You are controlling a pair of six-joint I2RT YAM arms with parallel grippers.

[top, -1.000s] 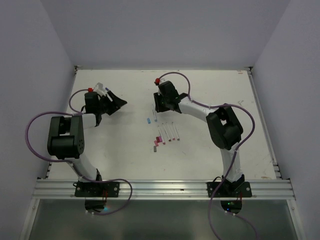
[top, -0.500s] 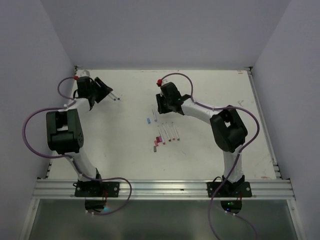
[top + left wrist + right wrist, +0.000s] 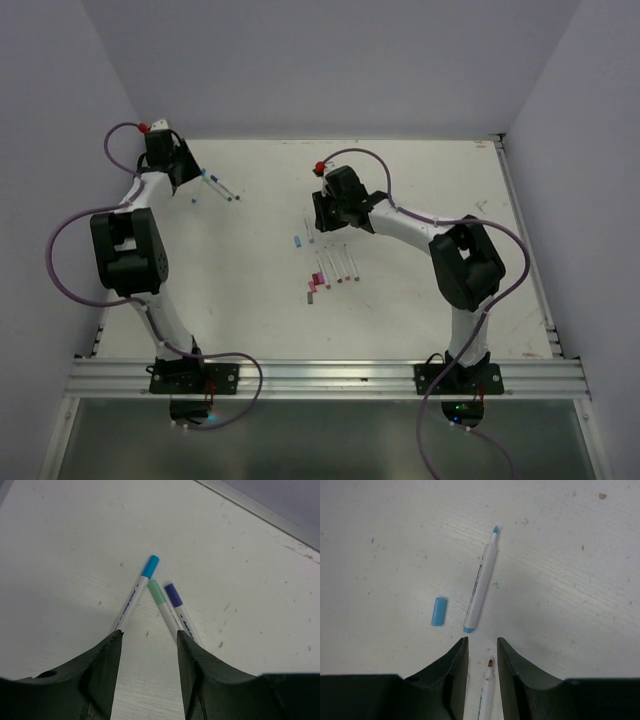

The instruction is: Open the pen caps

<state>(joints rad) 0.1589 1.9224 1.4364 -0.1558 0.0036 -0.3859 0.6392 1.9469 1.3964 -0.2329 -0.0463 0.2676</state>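
Three capped pens lie in a fan ahead of my left gripper (image 3: 149, 632), which is open with nothing between its fingers. Their pen caps are cyan (image 3: 150, 566), green (image 3: 156, 591) and violet-blue (image 3: 173, 594). In the top view these pens (image 3: 220, 188) lie at the far left, beside the left gripper (image 3: 186, 172). My right gripper (image 3: 482, 642) is open, its jaws a little apart above the table, near an uncapped red-tipped pen (image 3: 488, 680). Just beyond it lie an uncapped cyan pen (image 3: 481, 587) and a loose blue cap (image 3: 439, 611).
Several more white pens (image 3: 338, 265) lie in a row at the table's centre, with pink caps (image 3: 315, 285) loose beside them. The blue cap (image 3: 297, 241) lies left of the right gripper (image 3: 322, 218). A metal rail (image 3: 528, 250) edges the table.
My left arm has swung back and left toward the far-left corner, away from the three pens, and its jaws have narrowed. The right arm has barely shifted.
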